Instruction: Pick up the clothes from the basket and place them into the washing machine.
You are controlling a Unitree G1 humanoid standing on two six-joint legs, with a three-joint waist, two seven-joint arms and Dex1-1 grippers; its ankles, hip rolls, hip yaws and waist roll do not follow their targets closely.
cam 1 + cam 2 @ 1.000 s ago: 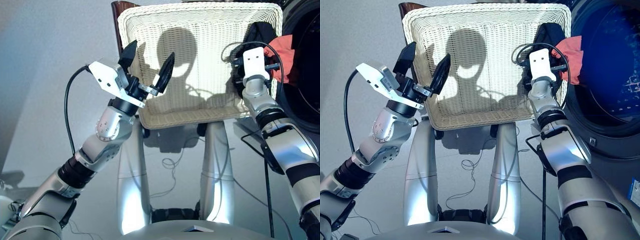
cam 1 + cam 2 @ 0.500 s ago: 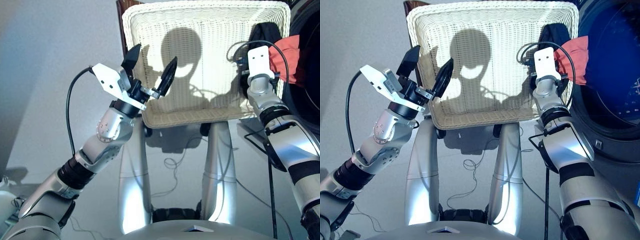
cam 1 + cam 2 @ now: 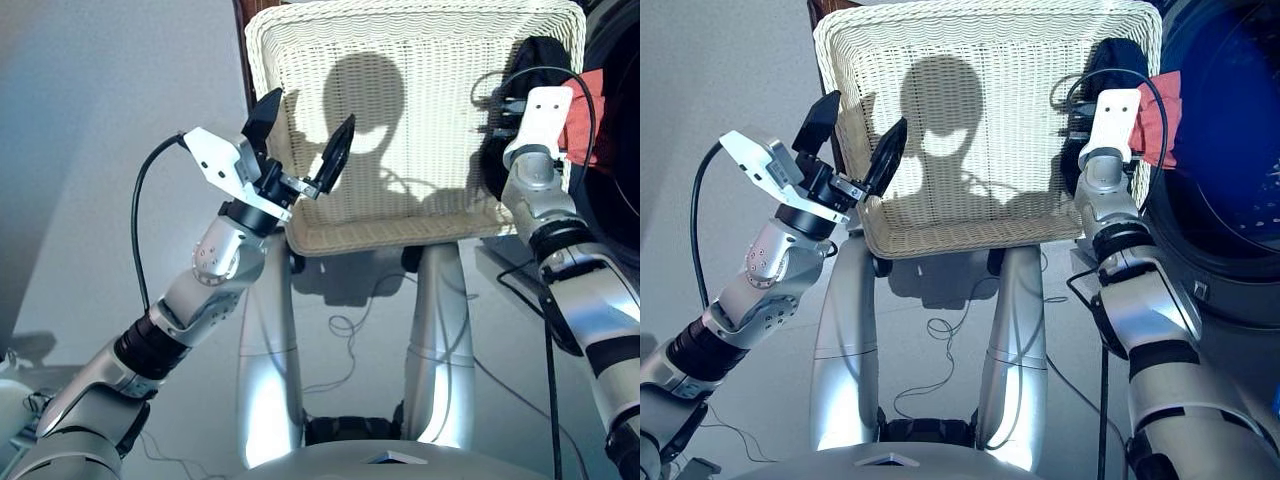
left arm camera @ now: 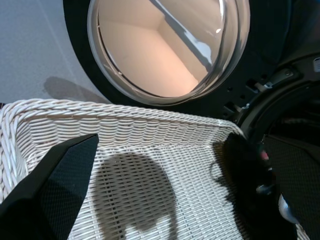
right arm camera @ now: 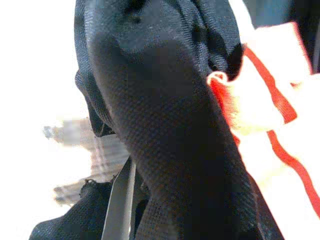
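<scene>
Clothes: a dark garment (image 3: 1118, 58) and a coral-red garment (image 3: 1155, 105) are bunched at the basket's 3 o'clock rim, the red one hanging over toward the washing machine.
Basket (image 3: 980, 130): cream-white wicker, seen ahead of both arms; its woven floor is otherwise bare.
Washing machine (image 3: 1230, 190): placed just beside the basket at 3 o'clock; its round glass door (image 4: 165, 47) is seen beyond the basket's far rim.
Left tool (image 3: 300, 130): held above the basket's 9 o'clock rim, fingers (image 3: 335, 155) spread wide, nothing gripped.
Right tool (image 3: 510, 150): pressed against the dark garment at the 3 o'clock rim; dark cloth fills the wrist view, so whether it is closed cannot be told.
</scene>
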